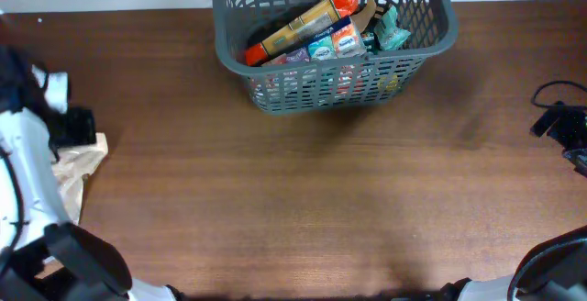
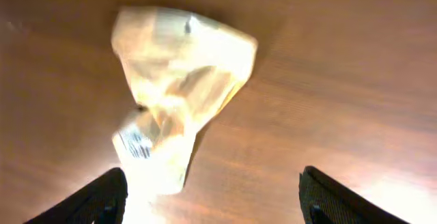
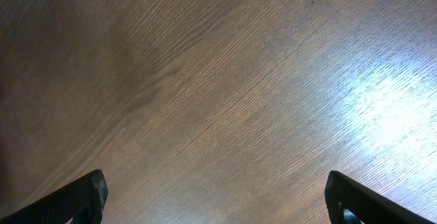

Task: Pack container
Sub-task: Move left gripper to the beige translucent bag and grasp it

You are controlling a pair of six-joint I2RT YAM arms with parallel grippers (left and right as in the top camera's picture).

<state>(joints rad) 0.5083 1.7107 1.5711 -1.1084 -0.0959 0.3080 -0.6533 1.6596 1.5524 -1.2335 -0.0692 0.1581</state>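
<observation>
Basket (image 1: 303, 94) sits at the far edge of the worktop (image 1: 321, 200), long axis running left to right, right end swung slightly away. Its far rim is cut off by the frame. Inside, a long orange pack (image 1: 303, 27) lies diagonally over smaller packs, which are hard to make out. Open worktop spreads in front of the basket. Well left of the basket lies a crumpled bag (image 2: 179, 80), partly hidden under the left arm (image 1: 23, 154). Left jaws stand apart, the bag ahead of them and ungripped. Right jaws stand wide apart over wood, far right of the basket.
</observation>
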